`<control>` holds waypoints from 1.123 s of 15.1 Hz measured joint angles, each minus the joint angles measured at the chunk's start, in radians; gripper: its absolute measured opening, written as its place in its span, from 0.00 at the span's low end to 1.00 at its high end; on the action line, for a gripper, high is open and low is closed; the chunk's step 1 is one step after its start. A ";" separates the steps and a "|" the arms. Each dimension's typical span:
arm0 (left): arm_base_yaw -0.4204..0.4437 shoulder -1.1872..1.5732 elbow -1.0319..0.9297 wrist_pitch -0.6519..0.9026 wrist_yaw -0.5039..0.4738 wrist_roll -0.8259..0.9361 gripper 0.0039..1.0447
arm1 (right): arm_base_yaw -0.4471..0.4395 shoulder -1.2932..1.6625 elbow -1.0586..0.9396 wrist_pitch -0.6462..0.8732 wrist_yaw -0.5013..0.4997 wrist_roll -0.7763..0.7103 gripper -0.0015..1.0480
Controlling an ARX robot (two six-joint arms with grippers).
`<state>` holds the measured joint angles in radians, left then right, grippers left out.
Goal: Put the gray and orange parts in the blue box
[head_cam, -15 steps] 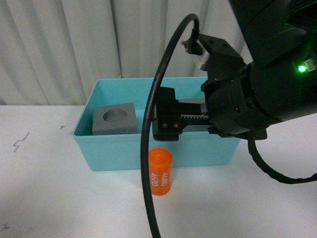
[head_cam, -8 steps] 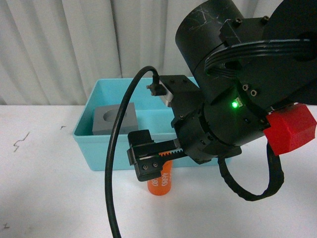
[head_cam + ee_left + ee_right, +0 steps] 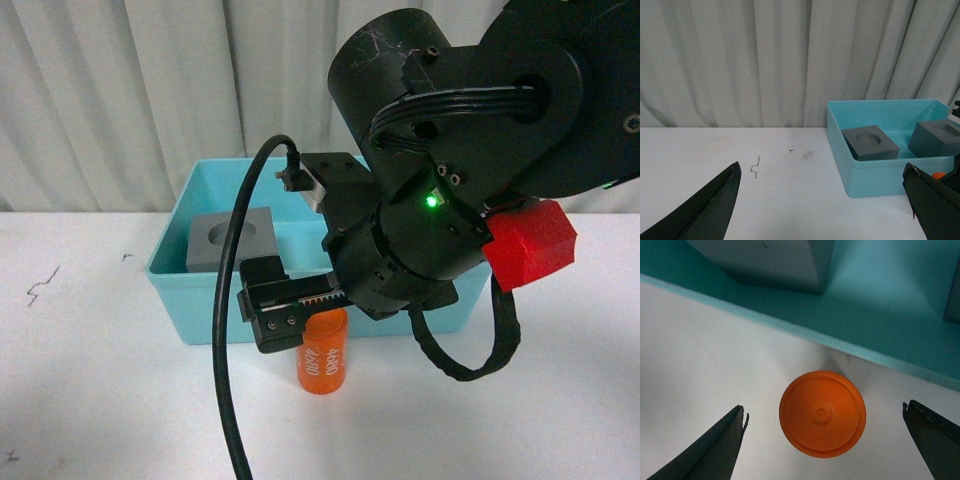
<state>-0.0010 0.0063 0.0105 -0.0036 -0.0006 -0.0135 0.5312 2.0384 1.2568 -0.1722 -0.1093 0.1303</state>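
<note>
The orange cylinder (image 3: 322,358) stands upright on the white table, just in front of the blue box (image 3: 205,312). My right gripper (image 3: 283,318) hangs right above it, open. In the right wrist view the cylinder's round top (image 3: 822,413) lies between the spread fingers of the right gripper (image 3: 823,410), untouched. Inside the blue box (image 3: 855,175) sit the gray cube with a round recess (image 3: 870,142) and the gray cube with a square recess (image 3: 937,137). My left gripper (image 3: 821,167) is open over the table, left of the box.
White curtains hang behind the table. The right arm's black cable (image 3: 225,330) loops down in front of the box. A red block (image 3: 530,245) on the right arm sticks out to the right. Small dark marks (image 3: 755,167) dot the table at the left.
My right arm has swung from above the blue box down and to the left. Its open gripper now sits over the orange cylinder. The cylinder and cubes have not moved.
</note>
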 joint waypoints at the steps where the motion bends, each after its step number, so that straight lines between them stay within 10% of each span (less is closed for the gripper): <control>1: 0.000 0.000 0.000 0.000 0.000 0.000 0.94 | 0.001 0.006 0.009 -0.003 0.000 -0.001 0.94; 11: 0.000 0.000 0.000 0.000 0.000 0.000 0.94 | 0.007 0.054 0.016 0.011 -0.013 -0.002 0.93; 13: 0.000 0.000 0.000 0.000 0.000 0.000 0.94 | 0.012 0.054 0.017 0.017 -0.005 -0.012 0.46; 17: 0.000 0.000 0.000 0.000 0.000 0.000 0.94 | 0.103 -0.169 -0.027 0.011 -0.053 -0.072 0.45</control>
<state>-0.0010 0.0063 0.0105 -0.0036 -0.0002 -0.0139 0.6346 1.8694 1.2297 -0.1616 -0.1619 0.0586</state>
